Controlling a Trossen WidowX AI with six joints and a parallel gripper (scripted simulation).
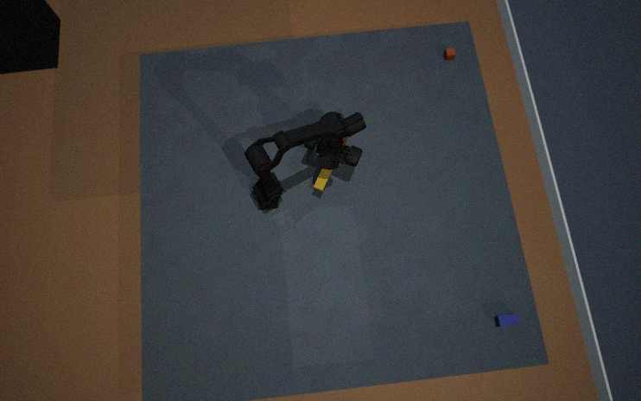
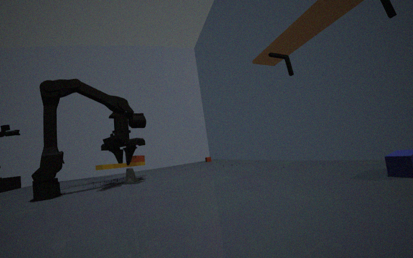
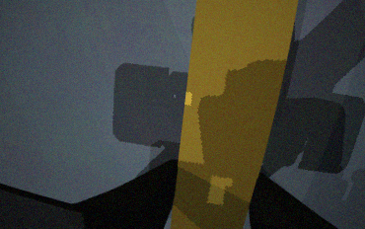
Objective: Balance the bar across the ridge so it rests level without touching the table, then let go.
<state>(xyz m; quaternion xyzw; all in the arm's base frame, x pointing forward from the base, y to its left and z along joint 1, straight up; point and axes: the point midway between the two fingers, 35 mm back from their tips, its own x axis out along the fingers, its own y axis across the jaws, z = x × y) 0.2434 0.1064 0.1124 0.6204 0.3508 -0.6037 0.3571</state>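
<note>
The yellow bar [image 1: 322, 181] [image 2: 106, 167] [image 3: 242, 35] carries an orange block [image 1: 345, 140] [image 2: 138, 158] on its far end. My gripper [image 2: 124, 164] [image 3: 214, 175] points down and is shut on the bar, a finger on either side. In the exterior view the bar is off the table and looks close to level. The grey ridge [image 2: 130, 176] stands on the table under the bar, near my fingers. Its top is very close below the bar; whether they touch is hard to tell. The arm hides the ridge in the top view, and the wrist view does not show it clearly.
A small red-orange cube [image 1: 449, 54] [image 2: 208, 159] lies far off at the mat's corner. A blue block [image 1: 508, 320] [image 2: 400, 164] lies near another corner. A dark box [image 1: 28, 37] stands beyond the mat. A brown shelf [image 2: 304, 27] hangs on the wall.
</note>
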